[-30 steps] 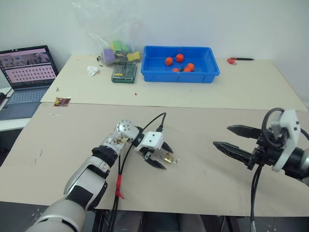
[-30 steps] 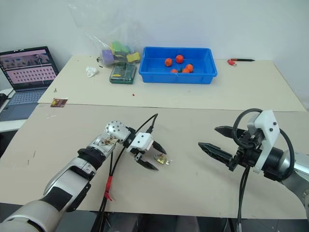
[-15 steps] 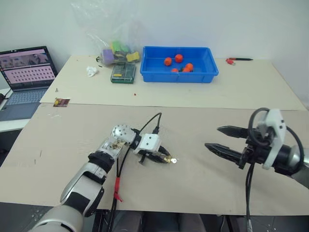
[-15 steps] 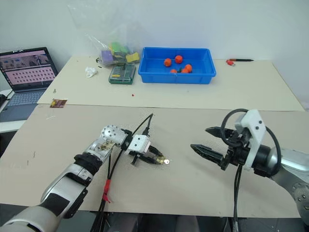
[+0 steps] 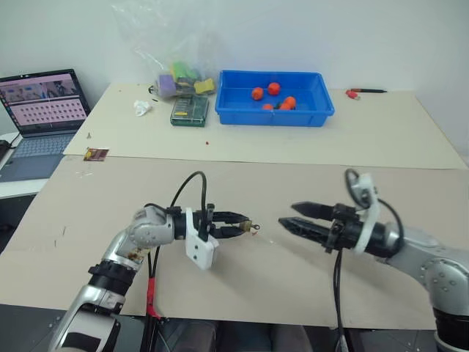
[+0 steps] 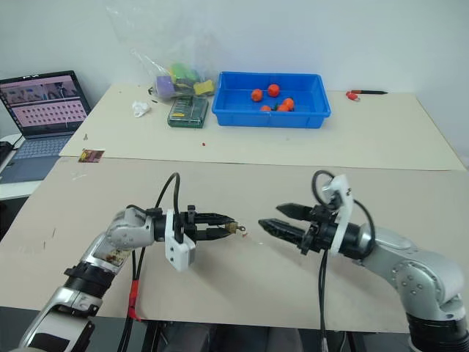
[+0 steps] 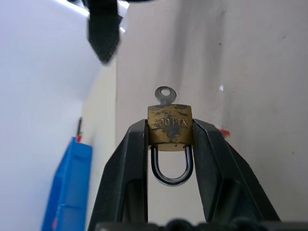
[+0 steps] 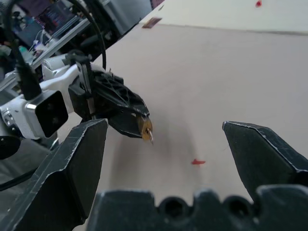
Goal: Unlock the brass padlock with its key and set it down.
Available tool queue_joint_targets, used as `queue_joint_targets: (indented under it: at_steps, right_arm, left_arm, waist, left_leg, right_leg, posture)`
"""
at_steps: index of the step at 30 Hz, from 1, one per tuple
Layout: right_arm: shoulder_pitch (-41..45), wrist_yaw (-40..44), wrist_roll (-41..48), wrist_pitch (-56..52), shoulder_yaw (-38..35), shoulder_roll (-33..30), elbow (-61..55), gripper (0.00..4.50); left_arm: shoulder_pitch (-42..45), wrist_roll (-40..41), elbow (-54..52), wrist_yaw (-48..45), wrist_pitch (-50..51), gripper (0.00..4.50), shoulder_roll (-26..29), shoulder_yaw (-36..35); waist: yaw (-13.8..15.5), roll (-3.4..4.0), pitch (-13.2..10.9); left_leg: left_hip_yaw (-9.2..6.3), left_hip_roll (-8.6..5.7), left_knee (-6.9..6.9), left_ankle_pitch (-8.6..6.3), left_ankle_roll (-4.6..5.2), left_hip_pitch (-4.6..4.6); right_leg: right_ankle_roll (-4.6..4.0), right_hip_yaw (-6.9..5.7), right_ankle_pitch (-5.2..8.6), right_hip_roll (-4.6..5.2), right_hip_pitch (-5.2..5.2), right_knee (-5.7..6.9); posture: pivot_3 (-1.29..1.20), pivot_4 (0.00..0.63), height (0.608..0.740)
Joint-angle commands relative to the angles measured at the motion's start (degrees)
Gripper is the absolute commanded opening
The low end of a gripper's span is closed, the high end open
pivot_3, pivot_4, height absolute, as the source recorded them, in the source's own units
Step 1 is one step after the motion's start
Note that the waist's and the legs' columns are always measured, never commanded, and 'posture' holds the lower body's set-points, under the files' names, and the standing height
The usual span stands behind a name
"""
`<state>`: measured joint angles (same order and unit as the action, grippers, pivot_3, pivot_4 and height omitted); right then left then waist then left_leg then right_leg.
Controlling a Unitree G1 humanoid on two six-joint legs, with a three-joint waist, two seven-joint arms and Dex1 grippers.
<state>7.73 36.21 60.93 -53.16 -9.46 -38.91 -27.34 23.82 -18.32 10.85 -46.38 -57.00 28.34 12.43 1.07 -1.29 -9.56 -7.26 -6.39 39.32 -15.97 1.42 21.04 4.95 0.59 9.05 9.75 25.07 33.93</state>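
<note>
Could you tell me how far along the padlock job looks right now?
Done: the left end effector has the brass padlock pinched clear of the table, the key sticking out of it. In hand: the open right end effector faces it. Left: turning the key, setting it down.

The two head views sit side by side up high, looking forward and down over the table [image 5: 366, 139], so they share nearly the whole scene, slightly offset. The left wrist cam looks right along its own fingers [image 7: 130, 163], really close on the brass padlock [image 7: 170, 129] with the key [image 7: 164, 95] poking out, the table beyond. The right wrist cam faces back at the left gripper [image 8: 137, 120], fairly near, so both wrist views share that padlock.
</note>
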Motion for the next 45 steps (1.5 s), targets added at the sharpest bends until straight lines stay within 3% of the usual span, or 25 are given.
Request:
queue_joint_targets:
  at_steps: [1,11,14,22,35,36,38,45]
  right_arm:
    - [0.2,1.3,1.4,0.3,2.0,1.5,-2.7,4.50]
    - [-0.2,2.6,-1.7,1.8,4.7,2.6,-2.6,4.50]
    - [-0.9,3.1,-1.9,1.9,4.4,2.6,-2.7,3.81]
    - [-0.7,2.8,-3.9,2.7,5.4,4.0,-2.5,1.06]
    - [1.7,1.5,-3.8,1.5,5.5,5.9,-1.7,1.06]
    - [1.7,1.4,-3.4,1.2,5.2,5.9,-1.6,0.53]
    - [1.6,1.7,-2.3,0.6,4.9,5.5,-1.8,0.13]
    - [1.1,1.5,-1.8,0.5,4.3,4.2,-2.7,0.09]
  left_arm:
    - [-3.0,-4.2,-6.3,7.2,-2.4,0.80,-0.7,-2.1]
    - [-3.1,-6.0,-6.6,12.4,-1.7,0.80,2.1,-0.2]
    - [-2.9,-6.1,-6.5,13.2,-1.9,0.80,2.6,0.5]
    - [-2.1,-6.1,-5.9,14.7,-0.9,0.80,2.6,2.6]
    - [-1.0,-5.9,-6.7,16.0,1.2,0.80,2.4,4.7]
    - [-1.0,-5.9,-6.7,16.0,1.2,0.80,2.4,4.8]
    - [-0.9,-5.8,-6.8,16.1,1.4,0.80,2.5,4.8]
    - [-0.7,-5.2,-7.2,16.1,2.1,0.80,2.8,4.8]
  waist:
    - [-0.2,0.01,0.0]
    - [-0.4,0.01,0.0]
    - [-0.4,0.01,0.0]
    - [-0.4,0.01,0.0]
    - [-0.4,0.01,0.0]
    - [-0.4,0.01,0.0]
    - [-0.4,0.01,0.0]
    - [-0.4,0.01,0.0]
  left_leg:
    - [0.03,0.04,0.00,0.00,-0.01,0.00]
    - [0.17,0.26,0.00,-0.02,-0.06,-0.27]
    - [0.18,0.25,-0.01,-0.03,-0.06,-0.28]
    - [0.21,0.27,-0.01,-0.04,-0.07,-0.30]
    - [0.24,0.28,-0.02,-0.04,-0.07,-0.30]
    - [0.24,0.28,-0.02,-0.04,-0.08,-0.30]
    - [0.24,0.29,-0.02,-0.04,-0.08,-0.31]
    - [0.24,0.29,-0.02,-0.04,-0.07,-0.31]
  right_leg:
    - [-0.02,0.02,-0.01,-0.04,0.02,-0.02]
    - [-0.07,0.10,-0.04,-0.27,-0.08,0.04]
    - [-0.07,0.11,-0.04,-0.28,-0.09,0.04]
    - [-0.07,0.14,-0.04,-0.31,-0.08,0.04]
    - [-0.07,0.16,-0.04,-0.35,-0.07,0.03]
    - [-0.07,0.16,-0.04,-0.35,-0.07,0.03]
    - [-0.07,0.17,-0.04,-0.36,-0.06,0.03]
    - [-0.07,0.16,-0.04,-0.36,-0.07,0.03]
  posture:
    - [0.00,0.150,0.740]
    - [0.00,0.150,0.740]
    - [0.00,0.150,0.740]
    - [0.00,0.150,0.740]
    - [0.00,0.150,0.740]
    - [0.00,0.150,0.740]
    - [0.00,0.150,0.740]
    - [0.00,0.150,0.740]
